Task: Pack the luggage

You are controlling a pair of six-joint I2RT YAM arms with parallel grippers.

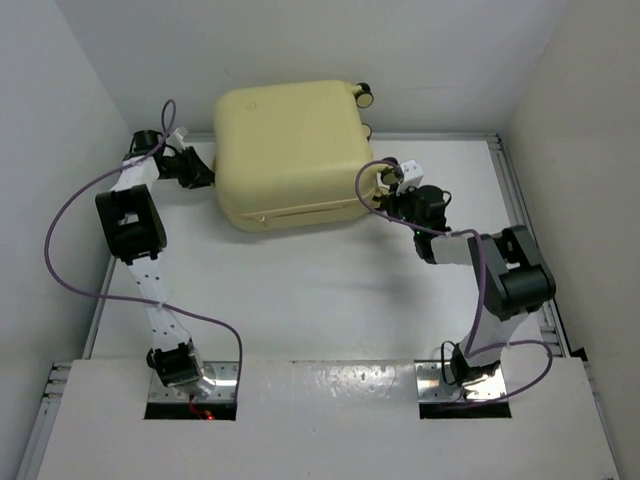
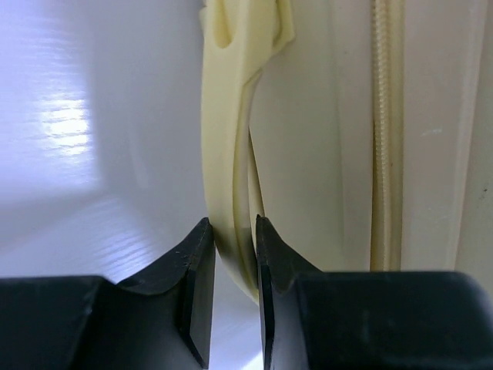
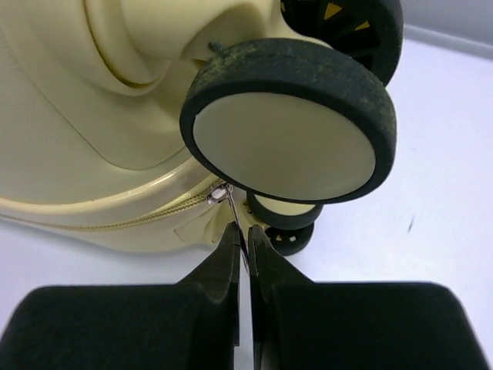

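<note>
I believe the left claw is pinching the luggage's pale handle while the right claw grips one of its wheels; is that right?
Not quite. The right wrist view shows the right claw shut on the thin metal zipper pull below a wheel, not on the wheel. The left claw does pinch the pale handle of the luggage.

Top view: bright, flat overhead light, I get only soft shadows under the luggage; patchy sheen along the worktop's near edge. Left wrist: blown-out glare on the worktop at frame top left, bluish cast, handle soft, too close. Right wrist: wheel sharp, zip pull barely resolves, right fingers crushed to black.
</note>
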